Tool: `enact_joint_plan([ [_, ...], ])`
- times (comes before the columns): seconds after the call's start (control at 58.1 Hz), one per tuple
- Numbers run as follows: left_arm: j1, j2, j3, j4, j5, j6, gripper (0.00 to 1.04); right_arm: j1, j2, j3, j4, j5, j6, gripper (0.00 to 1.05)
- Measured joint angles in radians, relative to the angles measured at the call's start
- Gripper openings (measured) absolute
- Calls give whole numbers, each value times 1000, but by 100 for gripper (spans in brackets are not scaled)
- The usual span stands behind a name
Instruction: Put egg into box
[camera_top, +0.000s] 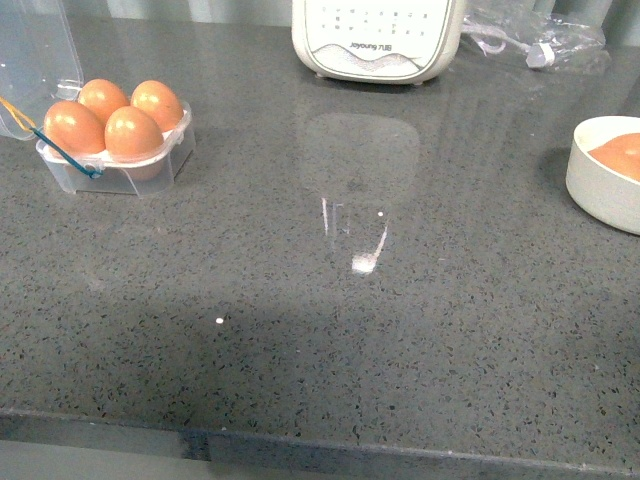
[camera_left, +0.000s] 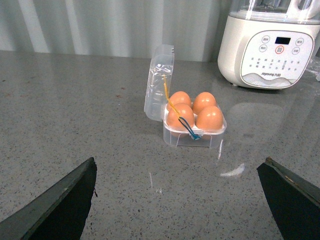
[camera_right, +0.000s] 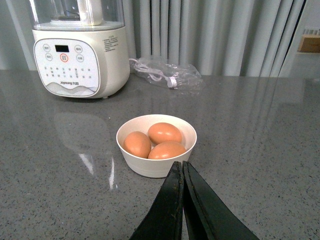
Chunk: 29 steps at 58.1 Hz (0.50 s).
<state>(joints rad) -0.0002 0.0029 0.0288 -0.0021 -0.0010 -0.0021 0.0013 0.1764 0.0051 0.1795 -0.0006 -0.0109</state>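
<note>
My left pincer (camera_left: 179, 165) is spread wide. Its two dark fingers (camera_left: 55, 205) sit far apart with nothing between them, touching nothing that I can see. My right pincer (camera_right: 181, 167) is pressed together, tips meeting, with nothing gripped.

Straight ahead of the left pincer, well beyond its tips, stands the box (camera_left: 194, 136) with its clear lid (camera_left: 159, 82) open and upright on one side. Four brown eggs (camera_left: 210, 119) fill all four cells. They look alike, so I cannot tell which one is the task's egg. A yellow and blue band (camera_left: 181, 116) runs from the lid across the eggs.

Close ahead of the right pincer is a round white bowl (camera_right: 150, 167) holding three brown eggs (camera_right: 164, 132). I cannot tell whether the tips touch its wall.

Farther out from both pincers, a white appliance (camera_top: 375, 40) stands at the back of the grey countertop (camera_top: 320, 330), with a clear bag (camera_right: 165, 72) beside it. Between box and bowl the counter is bare, and its near edge (camera_top: 320, 445) runs along the front. Neither arm shows in the front view.
</note>
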Motion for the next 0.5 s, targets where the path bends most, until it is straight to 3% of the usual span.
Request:
enact_joint_plan([
  [0.103,0,0,0,0,0,0,98,0,-151,1,-173,0,0,3],
  [0.413,0,-2,0,0,0,0,98,0,-172,1,-179,-1,0,3],
  [0.499,0,-2,0,0,0,0,98,0,-172,1,-179,0,0,16],
])
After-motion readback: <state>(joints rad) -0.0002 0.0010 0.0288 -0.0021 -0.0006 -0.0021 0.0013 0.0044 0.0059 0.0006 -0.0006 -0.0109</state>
